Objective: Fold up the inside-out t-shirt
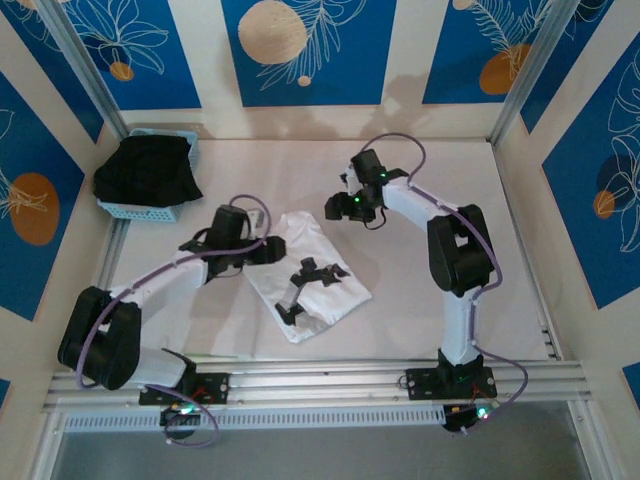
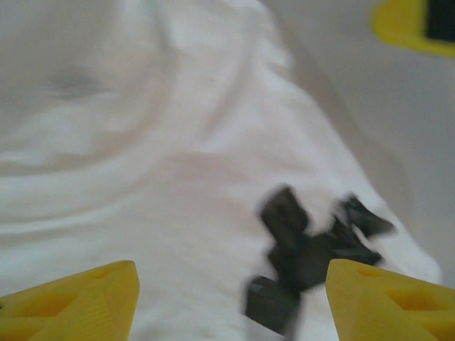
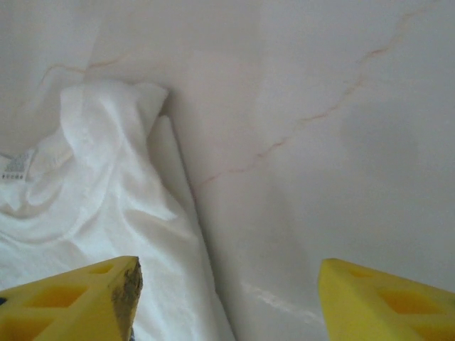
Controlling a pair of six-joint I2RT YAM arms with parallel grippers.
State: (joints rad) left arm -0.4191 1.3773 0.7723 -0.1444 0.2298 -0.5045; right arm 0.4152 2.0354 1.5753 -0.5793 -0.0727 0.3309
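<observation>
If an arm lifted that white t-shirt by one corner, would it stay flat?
Probably not: the white t-shirt lies in soft wrinkles and folds, so it would likely hang limp. It looks thin, so probably light. Pushed, it would likely bunch rather than slide.

This is a robot test cell of the lab kind: a white table (image 1: 480,300) boxed in by bare aluminium posts (image 1: 85,65) and flat wall panels (image 1: 305,50) printed with blue and cream leaf patterns. Two cabled arms, the left arm (image 1: 150,282) and the right arm (image 1: 455,250), are bolted to a slotted aluminium rail (image 1: 330,380) along the table's near edge, with green status lights glowing on them. A blue basket (image 1: 140,211) holding a black garment (image 1: 145,170) sits in the table's far left corner.
</observation>
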